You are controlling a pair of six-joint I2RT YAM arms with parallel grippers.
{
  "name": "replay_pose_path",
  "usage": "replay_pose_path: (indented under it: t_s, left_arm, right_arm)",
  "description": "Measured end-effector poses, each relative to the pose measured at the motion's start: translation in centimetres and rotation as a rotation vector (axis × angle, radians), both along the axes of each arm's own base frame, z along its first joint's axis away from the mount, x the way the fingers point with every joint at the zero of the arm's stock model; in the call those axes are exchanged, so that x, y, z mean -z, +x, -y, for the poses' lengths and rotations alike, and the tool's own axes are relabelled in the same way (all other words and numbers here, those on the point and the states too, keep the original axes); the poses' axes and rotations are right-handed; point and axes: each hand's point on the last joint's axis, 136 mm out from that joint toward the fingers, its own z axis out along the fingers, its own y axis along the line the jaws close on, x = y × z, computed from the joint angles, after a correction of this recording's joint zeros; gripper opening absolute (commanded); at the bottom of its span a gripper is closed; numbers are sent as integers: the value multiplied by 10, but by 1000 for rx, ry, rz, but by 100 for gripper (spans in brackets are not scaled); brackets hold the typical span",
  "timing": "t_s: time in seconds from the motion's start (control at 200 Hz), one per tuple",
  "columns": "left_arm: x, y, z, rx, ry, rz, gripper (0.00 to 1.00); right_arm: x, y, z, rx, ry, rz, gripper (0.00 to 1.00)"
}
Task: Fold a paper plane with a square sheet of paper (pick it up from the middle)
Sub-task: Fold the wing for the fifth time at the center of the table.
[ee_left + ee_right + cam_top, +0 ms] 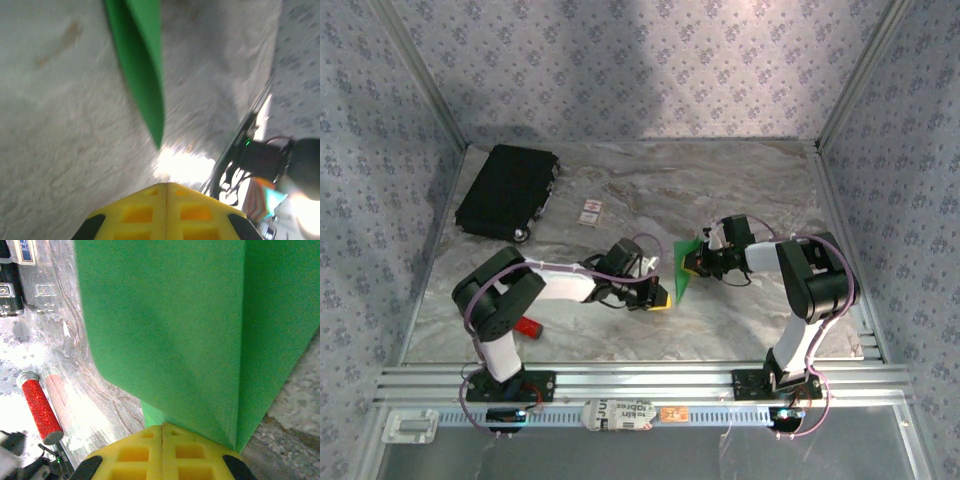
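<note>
Right wrist view: thin, creased bright green paper sheet (165, 325) is held on edge over the marbled table (750, 180) by the closed right gripper (162, 429); left gripper (166, 186), shut empty near its tip, should be opened before pinching

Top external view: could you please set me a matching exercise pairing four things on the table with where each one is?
Things:
1. green paper
2. black case
3. red tool
4. white card

Places:
A. far left part of the table
B. beside the left arm's base
C. pinched in the shut right fingers
D. a little to the right of the case

Pairs: 1-C; 2-A; 3-B; 4-D
</note>
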Motion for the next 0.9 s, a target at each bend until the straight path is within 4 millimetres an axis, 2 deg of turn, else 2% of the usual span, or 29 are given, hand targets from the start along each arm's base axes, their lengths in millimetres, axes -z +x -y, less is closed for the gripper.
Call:
replay_pose_path:
  t_s: [0.12,0.26,0.33,0.55,0.899]
  left_arm:
    - [-16,18,11,-41,-47,18,3]
    - [-38,40,36,-50,-111,54,3]
    - [-42,47,46,-50,-128,66,3]
    - [-23,53,60,-40,-104,42,3]
    - [-1,50,62,-17,-39,17,3]
  right_arm:
    - [0,0,0,0,-1,-1,4]
    - [0,0,0,0,-1,-1,5]
    - [0,0,0,0,-1,-1,4]
    - [0,0,0,0,-1,-1,5]
    - [0,0,0,0,-1,-1,5]
